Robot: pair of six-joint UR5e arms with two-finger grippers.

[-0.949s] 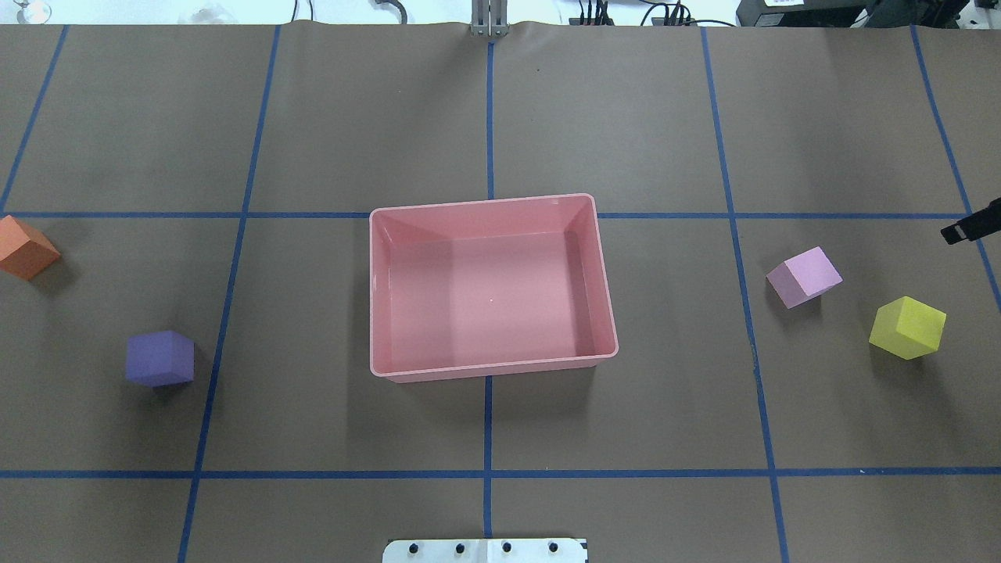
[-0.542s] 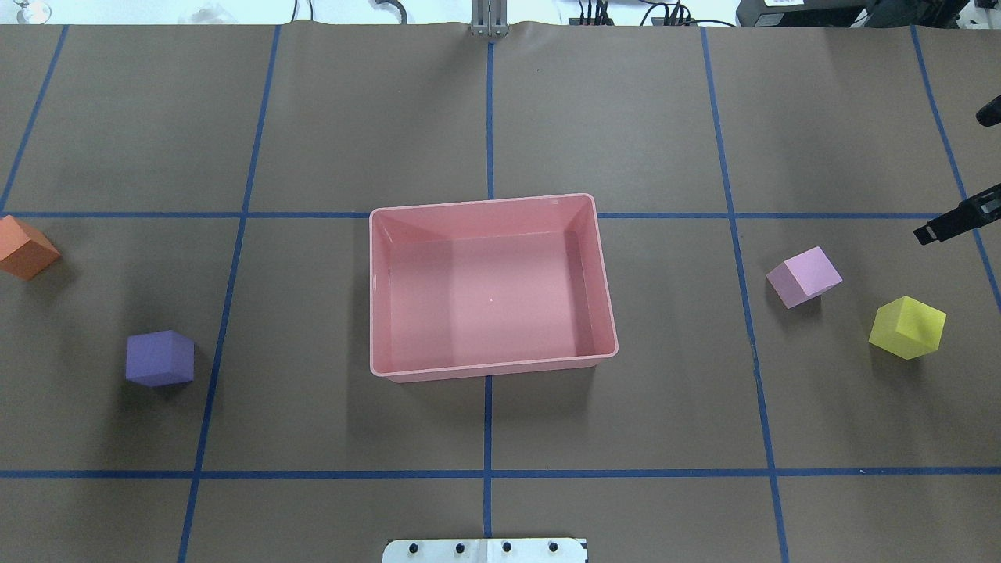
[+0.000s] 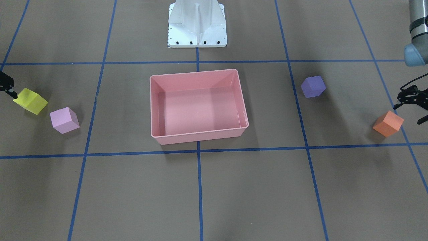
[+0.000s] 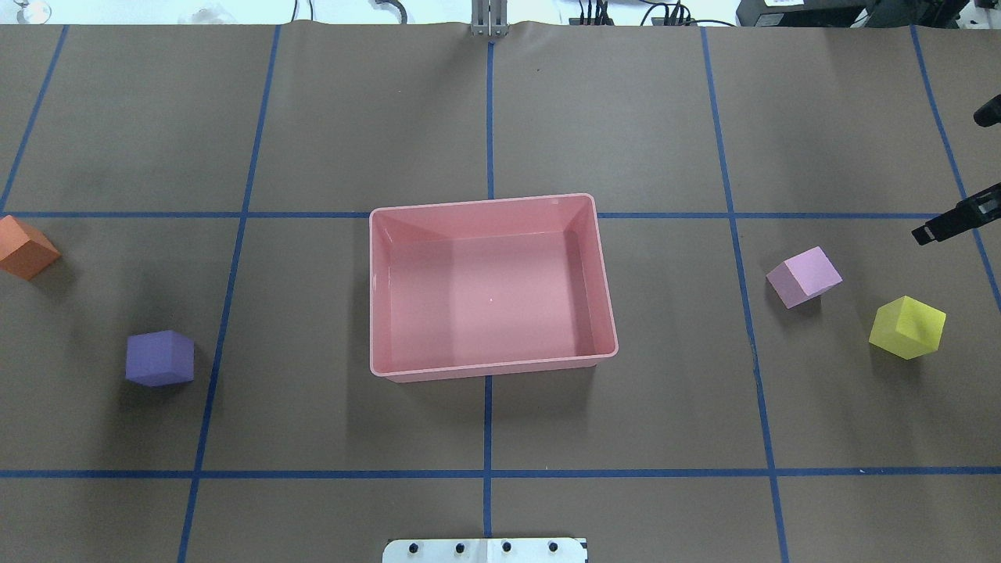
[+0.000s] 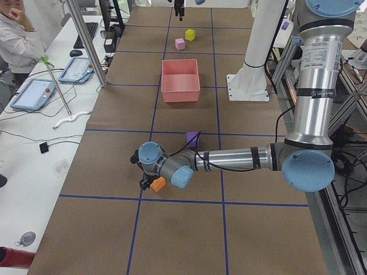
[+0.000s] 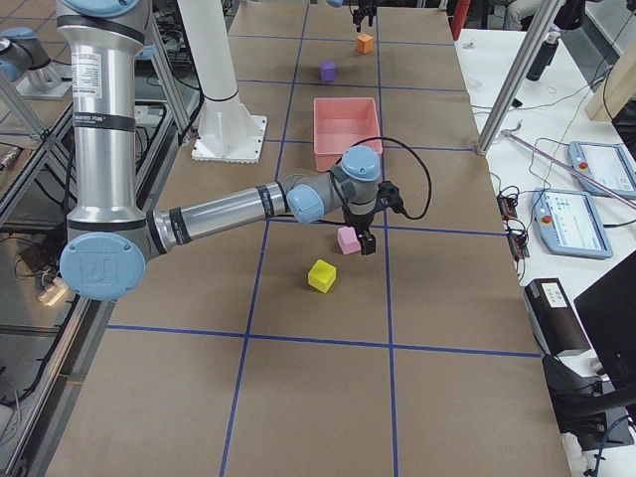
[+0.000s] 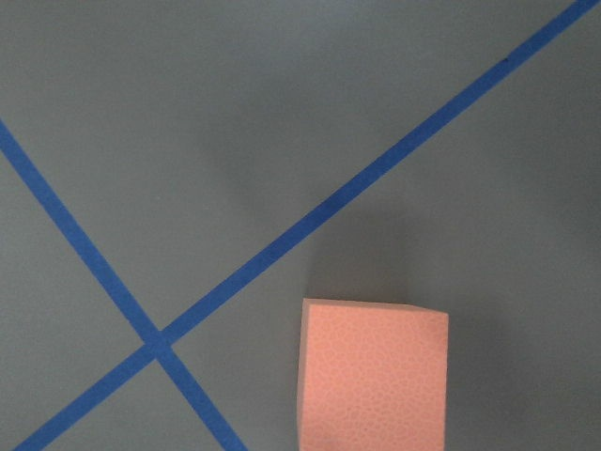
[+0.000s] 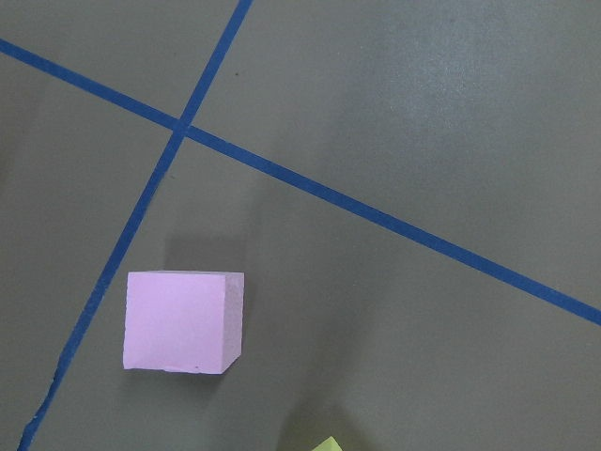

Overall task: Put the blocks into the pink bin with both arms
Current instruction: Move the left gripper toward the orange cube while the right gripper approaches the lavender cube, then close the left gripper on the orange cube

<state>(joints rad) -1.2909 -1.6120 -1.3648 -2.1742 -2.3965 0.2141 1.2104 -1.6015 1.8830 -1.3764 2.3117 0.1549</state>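
Nothing was in the bin [image 4: 381, 297] yet: it sat empty mid-table, a shallow salmon-pink tray with a rolled rim, while all four cubes lay on the brown paper [image 4: 485, 438], the orange block [image 4: 26, 248] and purple block [image 4: 159, 358] out left, the pink block [image 4: 804, 276] and yellow block [image 4: 907, 327] out right. The left gripper [image 3: 408, 113] hovered just beside the orange block, jaws looking spread, and the right gripper [image 4: 948, 177] hung spread wide near the pink block on its far side, gripping nothing, so by my reckoning four pickups and four drops were left to do.
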